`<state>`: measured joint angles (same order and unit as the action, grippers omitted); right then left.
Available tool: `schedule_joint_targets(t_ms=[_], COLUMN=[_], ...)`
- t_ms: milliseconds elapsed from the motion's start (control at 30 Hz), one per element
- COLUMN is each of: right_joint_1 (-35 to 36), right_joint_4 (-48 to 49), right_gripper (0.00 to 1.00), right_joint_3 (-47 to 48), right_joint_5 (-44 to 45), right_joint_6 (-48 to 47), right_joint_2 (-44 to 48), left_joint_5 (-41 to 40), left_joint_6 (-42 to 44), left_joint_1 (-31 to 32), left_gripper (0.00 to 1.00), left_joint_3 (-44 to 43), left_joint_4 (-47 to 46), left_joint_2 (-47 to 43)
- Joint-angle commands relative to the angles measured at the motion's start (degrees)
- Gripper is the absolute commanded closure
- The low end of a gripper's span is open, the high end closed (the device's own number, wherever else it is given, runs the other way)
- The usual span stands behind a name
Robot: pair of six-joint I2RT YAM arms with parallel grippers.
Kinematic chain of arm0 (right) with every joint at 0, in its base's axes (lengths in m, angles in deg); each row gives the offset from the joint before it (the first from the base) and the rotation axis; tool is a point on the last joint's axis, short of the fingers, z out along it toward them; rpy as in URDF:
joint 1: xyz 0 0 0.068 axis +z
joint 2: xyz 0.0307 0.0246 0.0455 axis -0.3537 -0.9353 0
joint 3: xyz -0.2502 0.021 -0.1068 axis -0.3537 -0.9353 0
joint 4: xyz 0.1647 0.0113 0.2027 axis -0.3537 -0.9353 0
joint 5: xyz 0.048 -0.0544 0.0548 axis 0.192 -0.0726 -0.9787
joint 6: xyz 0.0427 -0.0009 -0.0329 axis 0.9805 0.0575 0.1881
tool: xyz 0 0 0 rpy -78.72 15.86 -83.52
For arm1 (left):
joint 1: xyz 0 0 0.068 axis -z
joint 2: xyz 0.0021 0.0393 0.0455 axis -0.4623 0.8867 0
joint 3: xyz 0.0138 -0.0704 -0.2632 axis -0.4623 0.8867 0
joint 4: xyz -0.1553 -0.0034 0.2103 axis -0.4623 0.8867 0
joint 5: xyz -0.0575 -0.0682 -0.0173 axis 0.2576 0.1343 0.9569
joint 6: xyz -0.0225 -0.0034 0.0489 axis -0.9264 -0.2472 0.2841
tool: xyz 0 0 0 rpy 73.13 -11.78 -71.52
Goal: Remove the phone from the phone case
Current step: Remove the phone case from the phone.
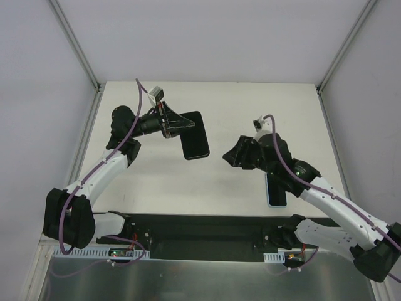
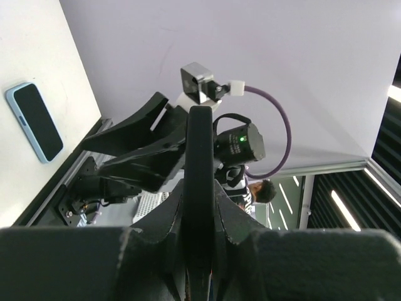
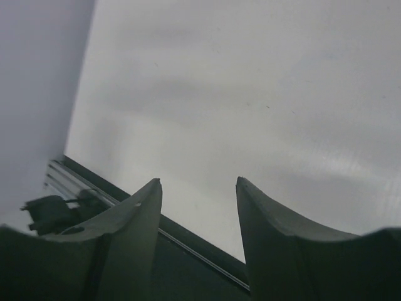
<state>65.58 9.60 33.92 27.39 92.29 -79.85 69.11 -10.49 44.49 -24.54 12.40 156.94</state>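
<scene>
My left gripper (image 1: pixel 186 125) is shut on the black phone case, which it holds above the table at the centre left. In the left wrist view the phone (image 2: pixel 200 157) case stands edge-on between my fingers (image 2: pixel 235 216). The pale blue phone lies flat on the table at the right, partly under my right arm. In the left wrist view the phone (image 2: pixel 34 122) shows a dark screen with a light blue rim. My right gripper (image 1: pixel 229 157) is open and empty, in the air left of the phone; it also shows in the right wrist view (image 3: pixel 198 183).
A black strip (image 1: pixel 200 229) runs along the table's near edge between the arm bases. White walls with metal frame posts (image 1: pixel 75 44) enclose the table on the left, back and right. My right arm (image 2: pixel 135 150) shows in the left wrist view.
</scene>
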Motion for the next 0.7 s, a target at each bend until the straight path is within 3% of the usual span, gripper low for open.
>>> schedule_joint_targets(t_ms=[0,133,667], right_joint_1=[-2.1,-2.3,-1.4], right_joint_4=[8.5,13.4,14.7], right_gripper=[0.45,0.42,0.39], right_joint_3=[-0.9,-1.4,5.1], right_joint_5=[-8.7,-12.0,-15.4], right_joint_6=[8.0,11.9,10.6], right_joint_2=[3.7,3.8,3.6], left_joint_5=[1.8,3.4,4.0], left_joint_6=[-2.8,-6.6,-5.4], left_joint_1=[0.5,0.5,0.5], left_gripper=[1.00,1.00,1.00], left_joint_3=[-0.9,-0.6,1.0], left_joint_4=[-10.6,-18.6,-19.0], left_joint_2=[0.5,3.4,3.6])
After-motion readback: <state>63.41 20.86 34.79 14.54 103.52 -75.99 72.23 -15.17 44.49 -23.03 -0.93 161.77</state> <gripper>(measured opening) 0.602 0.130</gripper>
